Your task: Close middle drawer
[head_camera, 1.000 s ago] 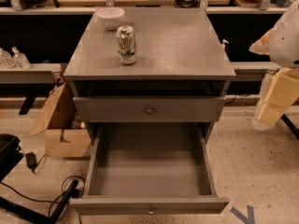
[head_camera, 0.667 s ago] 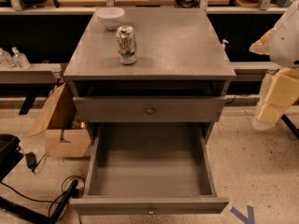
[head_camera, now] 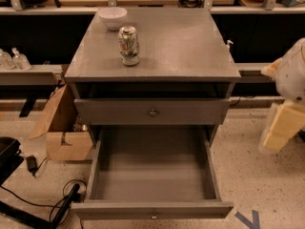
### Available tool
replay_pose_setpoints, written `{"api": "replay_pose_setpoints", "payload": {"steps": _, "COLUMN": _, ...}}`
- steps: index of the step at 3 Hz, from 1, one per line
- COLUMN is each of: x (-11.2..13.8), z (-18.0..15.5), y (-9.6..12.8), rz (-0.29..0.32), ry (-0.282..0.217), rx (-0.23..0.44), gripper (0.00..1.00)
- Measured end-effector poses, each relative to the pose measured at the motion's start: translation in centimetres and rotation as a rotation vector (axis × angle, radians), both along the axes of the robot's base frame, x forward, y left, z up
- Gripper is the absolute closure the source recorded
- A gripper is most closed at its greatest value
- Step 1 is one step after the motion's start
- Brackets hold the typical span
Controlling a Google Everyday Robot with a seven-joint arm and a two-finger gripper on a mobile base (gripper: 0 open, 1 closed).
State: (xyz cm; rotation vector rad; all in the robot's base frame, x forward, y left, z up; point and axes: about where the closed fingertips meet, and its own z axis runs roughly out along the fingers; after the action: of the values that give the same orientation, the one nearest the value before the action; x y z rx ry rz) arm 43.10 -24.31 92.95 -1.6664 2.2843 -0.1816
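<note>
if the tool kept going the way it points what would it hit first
Probably the speckled floor: the tool hangs right of the cabinet, pointing down and slightly left, clear of the open middle drawer. Depth is unclear.

The middle drawer (head_camera: 150, 171) stands pulled far out — the pincer (head_camera: 280, 130) hangs off to its right, apart.

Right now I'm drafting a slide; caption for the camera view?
Grey wooden middle drawer pulled out, empty; cream end effector hangs beside the grey cabinet, apart from it.
</note>
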Motion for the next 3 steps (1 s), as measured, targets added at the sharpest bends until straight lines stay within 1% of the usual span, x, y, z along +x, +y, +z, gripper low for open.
{"api": "replay_pose_setpoints", "payload": {"steps": 1, "x": -1.9, "z": -4.7, "y": -2.2, "rz": -0.002, "ry": -0.028, "rx": 0.022, "gripper": 0.0}}
{"api": "replay_pose_setpoints", "payload": {"steps": 2, "x": -4.2, "z": -12.4, "y": -3.9, "rz": -0.015, "ry": -0.014, "rx": 0.084, "gripper": 0.0}}
{"api": "replay_pose_setpoints", "payload": {"steps": 3, "x": -4.3, "z": -12.6, "y": -3.9, "rz": -0.016, "ry": -0.014, "rx": 0.085, "gripper": 0.0}}
